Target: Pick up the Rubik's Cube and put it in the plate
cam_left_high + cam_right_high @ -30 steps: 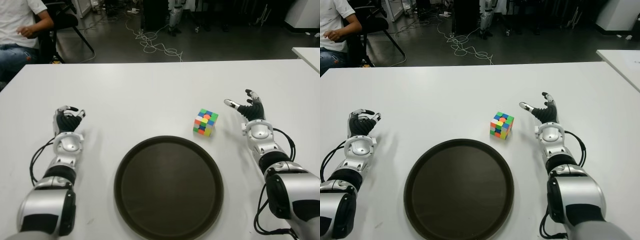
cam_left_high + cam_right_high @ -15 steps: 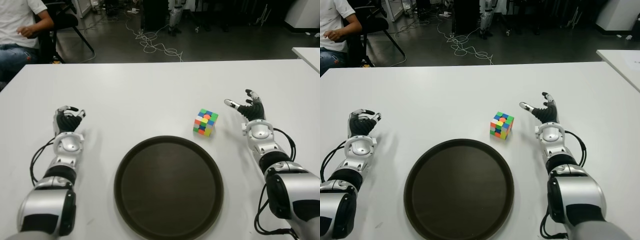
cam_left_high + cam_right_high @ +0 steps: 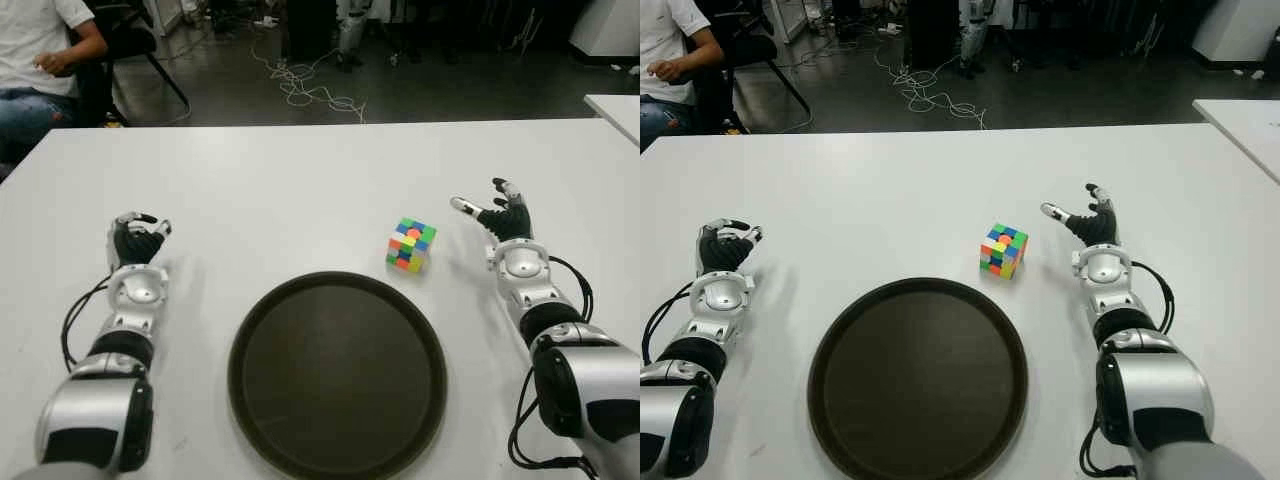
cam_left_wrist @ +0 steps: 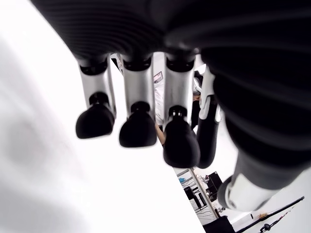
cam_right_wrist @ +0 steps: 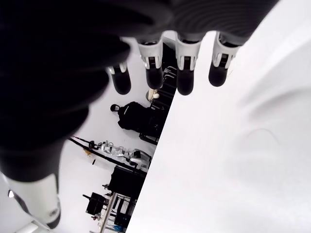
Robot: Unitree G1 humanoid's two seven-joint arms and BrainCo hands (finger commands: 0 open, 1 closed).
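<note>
Right hand (image 3: pixel 497 212) showed at the right of centre in the head view, fingers spread and holding nothing. Cube (image 3: pixel 411 245) sat on the white table (image 3: pixel 300 180) just left of that hand, apart from it, with clear table between thumb tip and cube. Cube was not touching the plate (image 3: pixel 337 375); it lay near the plate's far right rim, toward the upper right of the plate. Cube stood turned, one corner toward the robot, so no flat face squarely met the hand. Left hand (image 3: pixel 134 240) showed at the left of the frame, well apart from the cube, fingers curled and empty. Judgement: right hand was plainly the nearer, and the reach called for a short move leftward, then carrying the cube down-frame to the plate
</note>
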